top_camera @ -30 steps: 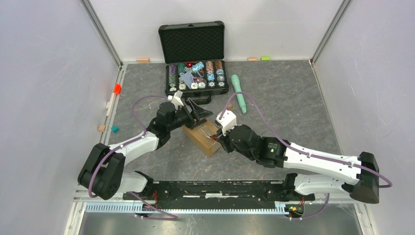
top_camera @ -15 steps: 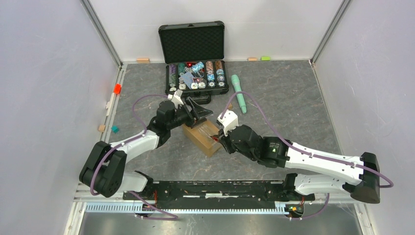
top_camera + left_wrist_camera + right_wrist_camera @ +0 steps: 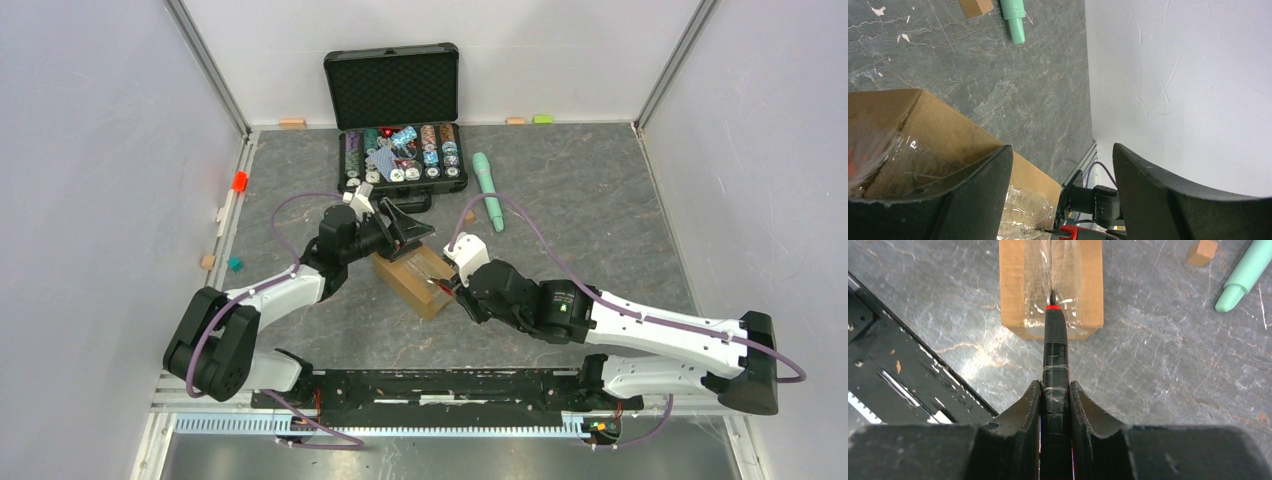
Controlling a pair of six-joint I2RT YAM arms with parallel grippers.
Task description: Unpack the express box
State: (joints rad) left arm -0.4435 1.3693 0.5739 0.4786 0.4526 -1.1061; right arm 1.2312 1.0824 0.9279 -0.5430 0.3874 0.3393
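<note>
The express box (image 3: 415,281), a small brown carton with glossy clear tape along its top seam, lies mid-table. My right gripper (image 3: 457,291) is shut on a black-handled cutter (image 3: 1055,350) with a red tip. The cutter's blade touches the taped seam at the near end of the box (image 3: 1050,285). My left gripper (image 3: 405,232) stands open at the box's far end. In the left wrist view its jaws (image 3: 1063,155) are wide apart. One finger (image 3: 973,195) lies over the box top (image 3: 938,145) and the other hangs beyond the edge. The cutter's red tip (image 3: 1073,232) shows low between them.
An open black case of poker chips (image 3: 400,140) stands at the back. A mint-green pen-like tool (image 3: 488,190) and a small wooden block (image 3: 1202,252) lie right of it. Small coloured blocks (image 3: 239,180) sit by the left wall. A black rail (image 3: 440,385) runs along the near edge.
My right gripper with the cutter has shifted slightly along the box's near end. The left gripper and the box have stayed put.
</note>
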